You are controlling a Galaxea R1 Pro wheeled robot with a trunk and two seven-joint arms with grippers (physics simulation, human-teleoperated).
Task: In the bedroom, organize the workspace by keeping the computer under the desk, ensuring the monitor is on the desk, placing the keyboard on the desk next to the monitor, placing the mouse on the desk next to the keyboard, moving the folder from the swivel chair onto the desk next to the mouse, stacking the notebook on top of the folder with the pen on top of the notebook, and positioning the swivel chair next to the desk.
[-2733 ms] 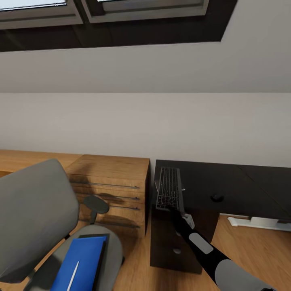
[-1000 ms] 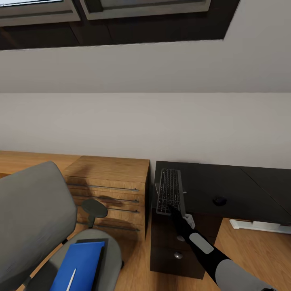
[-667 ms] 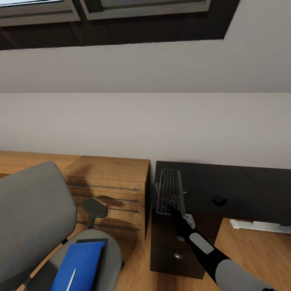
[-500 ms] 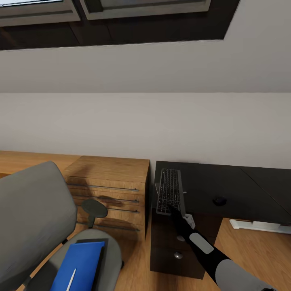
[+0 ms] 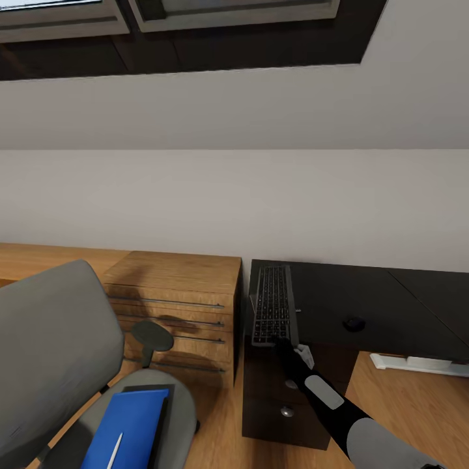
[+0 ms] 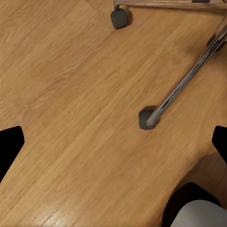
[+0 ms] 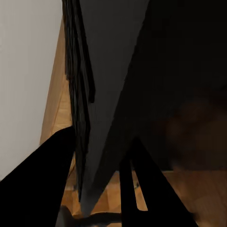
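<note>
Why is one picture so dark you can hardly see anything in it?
Right wrist view: the camera sits very close to the black desk, so it is mostly dark, with the keyboard seen edge-on. Head view: evenly lit and sharp, soft shadows on the wooden cabinet. Left wrist view: bright wood floor, clear.

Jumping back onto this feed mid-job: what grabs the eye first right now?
The right gripper at the near end of the keyboard, which lies lengthwise along the left end of the black desk; in the right wrist view its fingers straddle the keyboard's edge. At lower left, the blue folder with the white pen sits on the swivel chair.
</note>
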